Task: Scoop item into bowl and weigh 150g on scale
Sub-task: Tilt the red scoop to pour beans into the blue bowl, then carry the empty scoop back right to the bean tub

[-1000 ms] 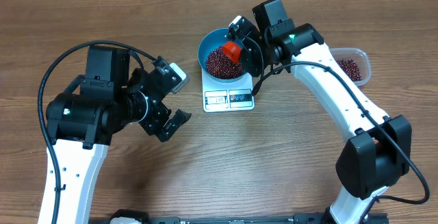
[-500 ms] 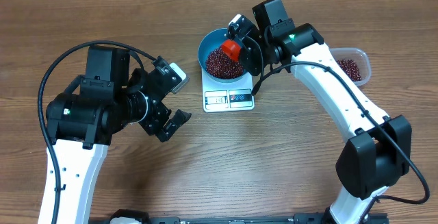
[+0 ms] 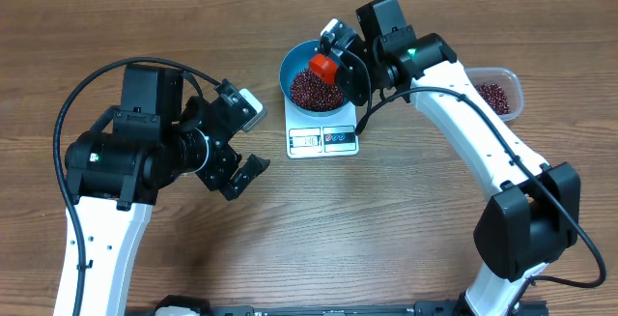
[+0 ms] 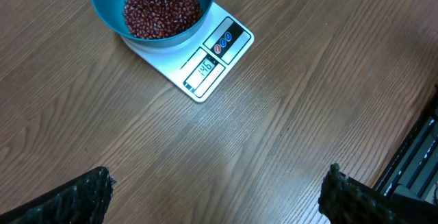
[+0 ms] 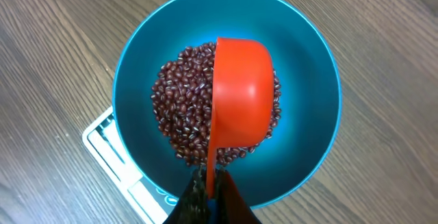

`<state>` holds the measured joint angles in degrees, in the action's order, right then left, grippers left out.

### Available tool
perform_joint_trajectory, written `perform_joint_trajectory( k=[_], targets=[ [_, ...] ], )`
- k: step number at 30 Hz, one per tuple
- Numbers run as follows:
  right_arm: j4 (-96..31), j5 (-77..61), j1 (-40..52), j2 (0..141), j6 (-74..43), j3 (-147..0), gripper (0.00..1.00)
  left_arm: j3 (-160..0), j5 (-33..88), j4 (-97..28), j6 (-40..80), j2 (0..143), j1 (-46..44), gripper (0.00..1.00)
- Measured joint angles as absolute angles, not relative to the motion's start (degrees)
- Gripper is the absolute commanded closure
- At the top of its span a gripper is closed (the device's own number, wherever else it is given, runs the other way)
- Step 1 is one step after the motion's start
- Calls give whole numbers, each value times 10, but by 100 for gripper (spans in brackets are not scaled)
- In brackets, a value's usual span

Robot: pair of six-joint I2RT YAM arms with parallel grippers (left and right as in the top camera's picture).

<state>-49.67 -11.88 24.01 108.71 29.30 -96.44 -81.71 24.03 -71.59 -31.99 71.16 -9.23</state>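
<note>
The blue bowl [image 3: 294, 63] stands on the white scale [image 3: 323, 138] and holds a heap of dark red-brown beans [image 3: 311, 90]. My right gripper [image 5: 211, 190] is shut on the handle of an orange scoop [image 5: 241, 101], which hangs turned over above the beans [image 5: 179, 113] inside the bowl [image 5: 308, 142]. From overhead the scoop [image 3: 323, 67] sits over the bowl's right side. My left gripper [image 4: 215, 196] is open over bare table, well short of the scale [image 4: 212, 58] and the bowl [image 4: 109, 5]. It holds nothing.
A clear plastic tub [image 3: 510, 86] with more beans [image 3: 493, 96] stands at the far right, beside the right arm. The scale's display [image 4: 205, 68] faces the near side. The wooden table [image 3: 386, 219] runs around everything.
The scoop has barely moved over the bowl. The left arm has not moved.
</note>
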Motion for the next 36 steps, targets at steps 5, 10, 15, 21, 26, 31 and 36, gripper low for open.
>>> perform_joint_trajectory(
  k=[5,10,15,21,26,31,36],
  targets=[
    [-485,-81,245,1087,307,-964,96,-817,240,-716,-320,712,-92,0],
    [-481,-63,245,1087,313,-967,96,-817,240,-716,-320,712,-92,0],
    [-480,-62,245,1078,315,-982,96,-817,240,-716,-320,712,-92,0],
    [-498,-62,244,1037,315,-986,96,-817,240,-716,-320,712,-92,1],
    [-550,-63,227,994,300,-987,96,-817,240,-716,-320,712,-92,0],
    [-628,-54,155,970,262,-992,96,-817,240,-716,-320,712,-92,0],
    [-699,-44,47,971,228,-993,96,-817,240,-716,-320,712,-92,0]
  ],
)
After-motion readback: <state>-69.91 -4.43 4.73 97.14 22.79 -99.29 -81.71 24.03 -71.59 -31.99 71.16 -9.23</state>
